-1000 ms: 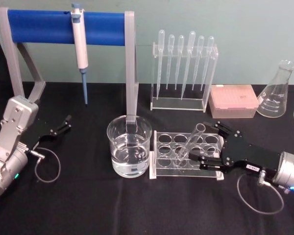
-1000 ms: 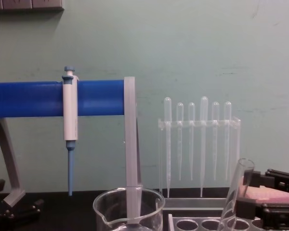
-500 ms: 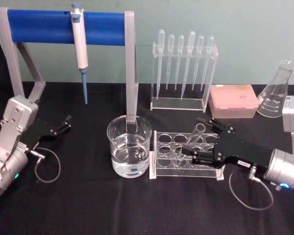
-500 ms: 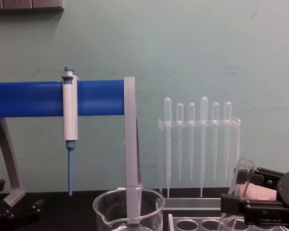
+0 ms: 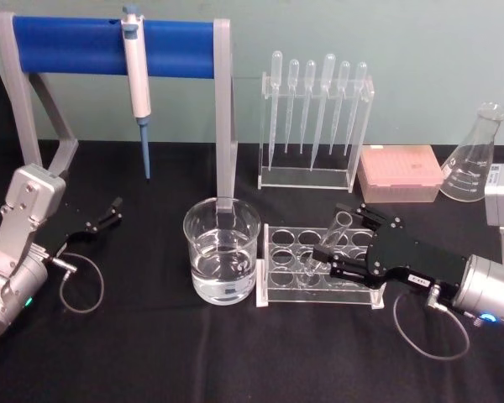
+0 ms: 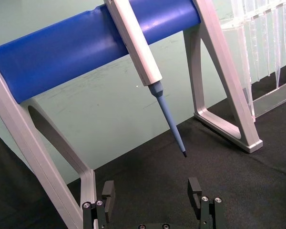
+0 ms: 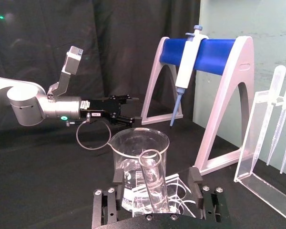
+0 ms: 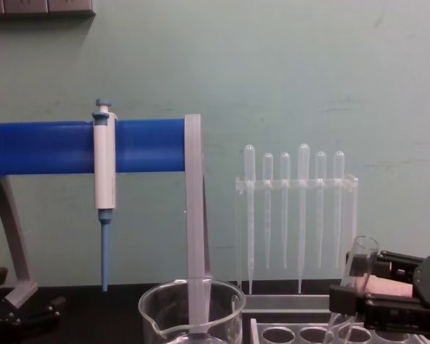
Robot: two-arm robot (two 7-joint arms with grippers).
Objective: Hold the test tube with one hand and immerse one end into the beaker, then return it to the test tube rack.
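1. The right claw (image 5: 334, 238) is spread wide, straddling the test tube (image 5: 340, 222) without gripping it.
2. The tube leans in the rack (image 5: 279, 267), beside the beaker (image 5: 222, 252).
3. The left claw (image 5: 112, 211) sits parted at the bench (image 5: 151, 336) left.

Beaker (image 5: 222, 262) left of rack (image 5: 279, 278); test tube (image 5: 338, 227) in rack.

The left pincer (image 5: 115, 210) and right pincer (image 5: 328, 232) are flat, black and screw-studded, on silver arms with teal lights. A thin grey cable loops at each wrist, and the right bears a white label.
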